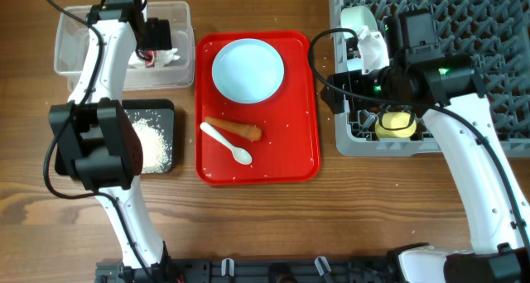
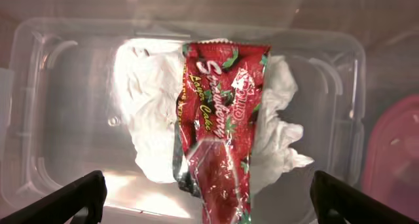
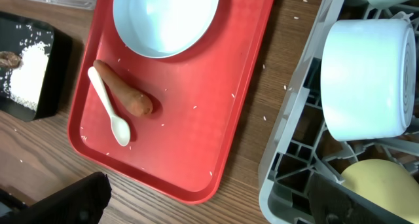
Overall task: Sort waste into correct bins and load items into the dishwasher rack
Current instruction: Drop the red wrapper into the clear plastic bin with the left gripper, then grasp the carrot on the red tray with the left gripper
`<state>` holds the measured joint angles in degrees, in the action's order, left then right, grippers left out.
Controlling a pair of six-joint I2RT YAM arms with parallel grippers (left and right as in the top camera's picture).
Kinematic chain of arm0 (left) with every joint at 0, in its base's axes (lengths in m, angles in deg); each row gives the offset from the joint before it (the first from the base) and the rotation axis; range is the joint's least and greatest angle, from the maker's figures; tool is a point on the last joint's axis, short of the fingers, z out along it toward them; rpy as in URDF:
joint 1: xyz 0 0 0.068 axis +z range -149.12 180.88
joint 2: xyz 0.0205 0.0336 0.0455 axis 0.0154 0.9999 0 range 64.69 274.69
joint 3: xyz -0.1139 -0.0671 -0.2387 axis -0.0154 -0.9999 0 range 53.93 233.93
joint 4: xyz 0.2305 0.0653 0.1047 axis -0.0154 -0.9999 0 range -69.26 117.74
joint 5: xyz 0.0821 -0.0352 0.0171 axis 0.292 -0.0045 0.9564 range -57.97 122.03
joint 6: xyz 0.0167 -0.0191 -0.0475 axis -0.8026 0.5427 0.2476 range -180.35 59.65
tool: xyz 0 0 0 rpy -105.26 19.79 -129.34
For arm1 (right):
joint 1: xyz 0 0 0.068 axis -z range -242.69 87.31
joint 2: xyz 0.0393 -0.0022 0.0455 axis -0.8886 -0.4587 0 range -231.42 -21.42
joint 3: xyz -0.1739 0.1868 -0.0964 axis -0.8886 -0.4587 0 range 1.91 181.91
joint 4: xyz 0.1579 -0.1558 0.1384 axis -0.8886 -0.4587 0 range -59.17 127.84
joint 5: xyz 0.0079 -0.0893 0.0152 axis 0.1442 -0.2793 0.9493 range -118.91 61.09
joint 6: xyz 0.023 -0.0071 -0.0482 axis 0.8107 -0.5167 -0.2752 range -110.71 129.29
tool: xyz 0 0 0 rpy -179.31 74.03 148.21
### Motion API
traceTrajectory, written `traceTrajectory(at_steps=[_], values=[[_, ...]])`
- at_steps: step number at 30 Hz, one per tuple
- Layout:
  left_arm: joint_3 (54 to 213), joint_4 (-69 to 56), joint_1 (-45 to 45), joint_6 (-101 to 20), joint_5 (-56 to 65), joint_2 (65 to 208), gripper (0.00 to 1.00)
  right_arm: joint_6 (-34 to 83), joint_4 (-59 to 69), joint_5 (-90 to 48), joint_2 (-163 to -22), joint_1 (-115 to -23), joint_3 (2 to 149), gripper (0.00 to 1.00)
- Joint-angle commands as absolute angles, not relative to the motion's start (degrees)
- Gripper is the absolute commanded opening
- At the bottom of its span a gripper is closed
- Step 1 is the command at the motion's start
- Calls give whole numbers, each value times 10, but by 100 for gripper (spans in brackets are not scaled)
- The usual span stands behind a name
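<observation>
Wooden table [image 1: 248,233] carries everything, and you can place it all from the flat red serving tray [image 1: 298,155] at its middle; the dishwasher rack [image 1: 344,138] stands just right of that tray, with a pale bowl [image 3: 363,80] and the yellow cup [image 1: 396,126] already among its pegs; the clear tub [image 1: 66,55] sits left of the tray's far end, and the black tray [image 1: 164,109] sits left of its near half, holding heaped rice [image 1: 151,144] and a brown scrap [image 3: 9,59].

On the red tray the blue plate [image 1: 248,69] lies at the far end; the carrot [image 1: 236,130] and white spoon [image 1: 225,142] lie at mid-tray, touching at their thin ends.

Your left gripper [image 2: 209,192] hangs over the tub, fingers spread wide and empty, above the tissue [image 2: 147,99] and wrapper [image 2: 219,132]; your right gripper [image 3: 209,198] hovers over the rack's edge nearest the tray, likewise agape.

I judge the carrot the main risk; a pinch there may drag the spoon along; the plate lies flat, so its rim could slip; stray grains on the tray look too small to pinch.
</observation>
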<state>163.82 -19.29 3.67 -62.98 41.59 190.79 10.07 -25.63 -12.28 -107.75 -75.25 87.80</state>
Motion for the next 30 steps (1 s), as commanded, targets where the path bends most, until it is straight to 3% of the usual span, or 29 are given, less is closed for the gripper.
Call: traceTrajectory(at_steps=[1,6,9,11,14,17,21,23,30], values=[[1639,-210,17,-624,404,1859,100,93,-257,-129,-1082,-749,888,100],[1639,-312,-26,-594,401,1794,85,93,-257,-131,-1082,-749,888,100],[1634,-403,-62,-531,343,1790,85,92,-257,-131,-1082,-749,888,100],[1610,-436,-84,-474,321,1790,100,87,-258,-131,-1082,-749,888,100],[1553,-482,-127,-380,320,1790,100,79,-261,-131,-1082,-749,888,100],[1488,-435,-178,-310,314,1790,97,80,-260,-131,-1082,-749,888,100],[1418,-341,-229,-229,309,1790,70,80,-261,-131,-1082,-749,888,100],[1399,-298,-234,-225,288,1790,63,80,-259,-131,-1082,-749,888,100],[1339,-234,-233,-223,273,1790,58,80,-259,-131,-1082,-749,888,100]])
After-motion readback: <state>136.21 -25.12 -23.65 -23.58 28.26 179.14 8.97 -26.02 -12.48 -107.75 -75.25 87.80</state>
